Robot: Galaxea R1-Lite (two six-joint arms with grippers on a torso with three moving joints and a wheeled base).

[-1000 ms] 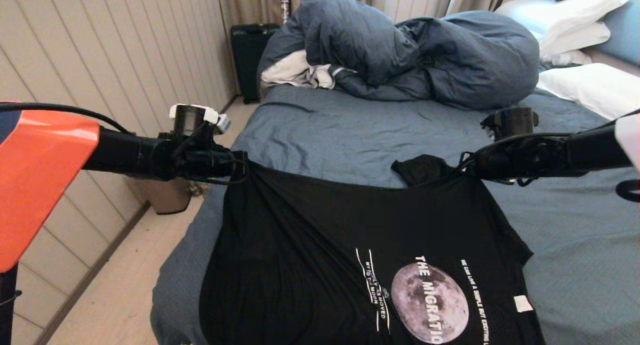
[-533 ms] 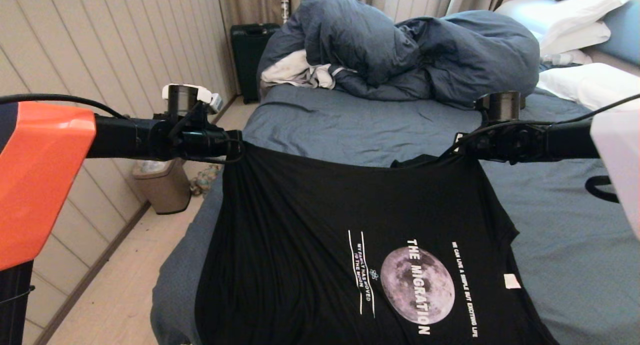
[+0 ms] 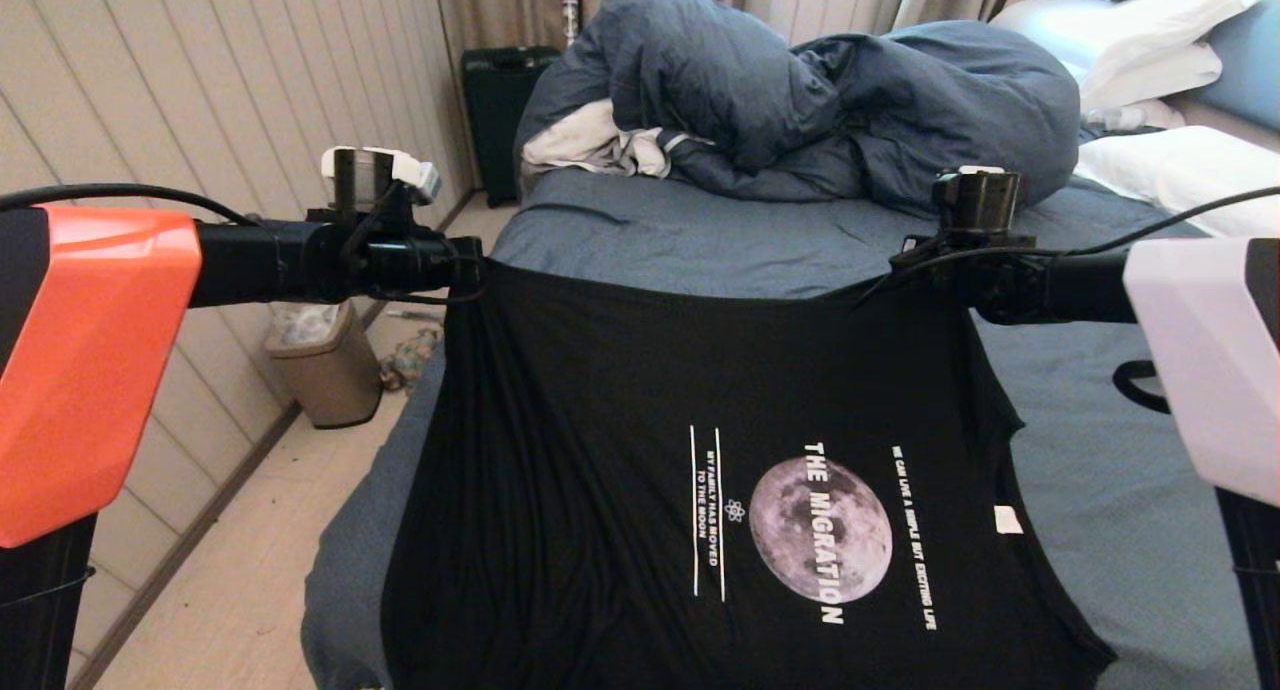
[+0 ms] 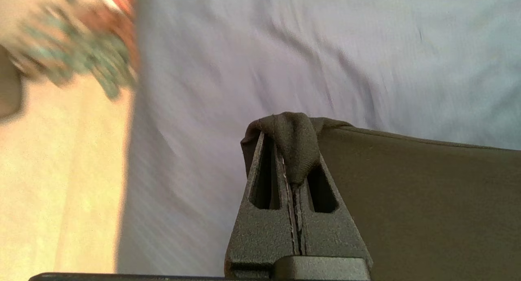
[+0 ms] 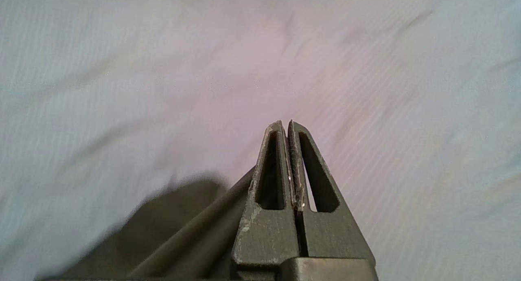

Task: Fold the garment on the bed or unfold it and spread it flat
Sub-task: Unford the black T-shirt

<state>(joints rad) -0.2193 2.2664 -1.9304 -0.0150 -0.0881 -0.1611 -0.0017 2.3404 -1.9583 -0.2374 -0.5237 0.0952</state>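
Head view: left gripper (image 3: 478, 273) and right gripper (image 3: 890, 275) each clamp thin black moon-print T-shirt (image 3: 640, 450), left at the hem, right at the sleeve end; stretched taut above slate-blue bed (image 3: 700, 240), likely for spreading flat.

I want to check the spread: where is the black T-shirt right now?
In the head view, the garment hangs stretched between the left gripper and the right gripper, its lower part draped over the near end of the bed.
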